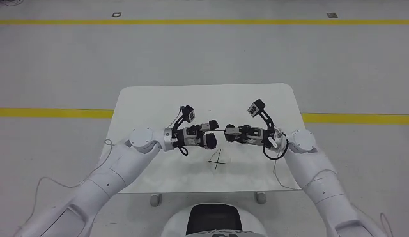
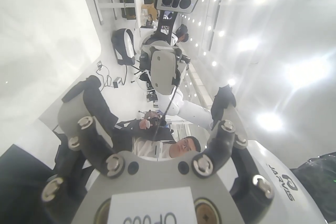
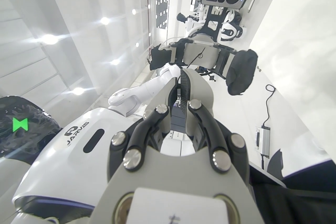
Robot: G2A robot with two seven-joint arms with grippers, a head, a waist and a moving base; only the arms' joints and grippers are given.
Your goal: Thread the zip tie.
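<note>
Just beyond the black cross (image 1: 217,160) marked on the white table (image 1: 140,103), I have both grippers facing each other tip to tip above the tabletop. To the right of the cross, my right gripper (image 3: 181,75) has its fingers pressed together on the zip tie (image 3: 184,93). The tie is a black ribbed strip that runs out between the pads, and its thin tail points at the other arm. To the left of the cross, my left gripper (image 2: 153,95) is spread wide, and its black-padded fingertips (image 2: 84,88) grip nothing. The tie's tail reaches into the gap between them. I can't tell whether it touches the palm.
</note>
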